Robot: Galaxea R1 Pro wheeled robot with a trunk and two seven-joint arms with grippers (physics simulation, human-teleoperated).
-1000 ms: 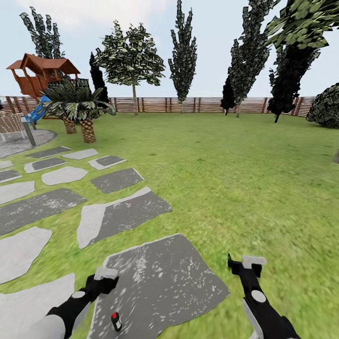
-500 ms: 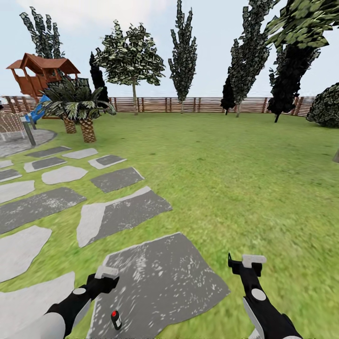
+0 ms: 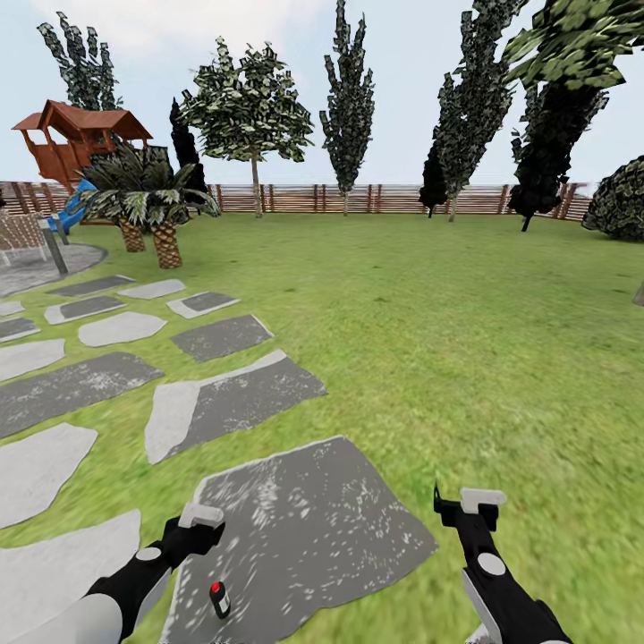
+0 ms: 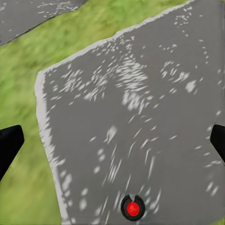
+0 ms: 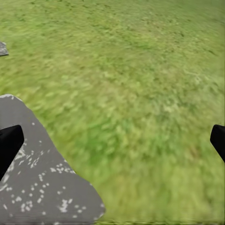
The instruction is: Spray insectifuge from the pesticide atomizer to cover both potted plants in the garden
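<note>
The lawn (image 3: 465, 340) carries everything here, a green stretch of the garden running back to a brown slatted fence (image 3: 358, 199). Set into the grass are irregular grey stepping stones (image 3: 224, 398). The largest and nearest of them, a dark grey slab (image 3: 313, 528), serves as the landmark. A small dark atomizer (image 3: 219, 599) with a red top lies directly on this slab, close to its near edge. Beyond the slab the other stones spread toward a round grey paved patio (image 3: 40, 268). Two palms (image 3: 148, 201) stand on the grass just past the farthest stones. Grass alone lies to the slab's other side.
</note>
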